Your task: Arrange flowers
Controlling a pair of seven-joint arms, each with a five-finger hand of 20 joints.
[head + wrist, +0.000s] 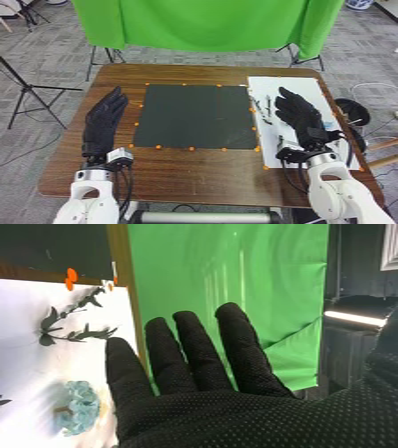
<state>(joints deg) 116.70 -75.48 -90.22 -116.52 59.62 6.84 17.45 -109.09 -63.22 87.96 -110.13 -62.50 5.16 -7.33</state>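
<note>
Over the table's left side, my left hand (105, 119) is held with its fingers straight, holding nothing. My right hand (302, 114) is above the white sheet (282, 86) on the right, fingers straight and apart from the things below. In the right wrist view my right hand (204, 394) has extended fingers and nothing in them. Beside it on the white surface lie a dark leafy stem (53, 319) and a pale blue flower (82, 408). Small dark stems (267, 104) lie on the sheet in the head view, partly hidden by my right hand.
A dark square mat (195, 116) with orange markers round its edge lies mid-table on the brown wood (204, 172). Behind the table hangs a green cloth (209, 25). A black bin (354, 111) stands off the right edge, and a tripod (29, 87) off the left.
</note>
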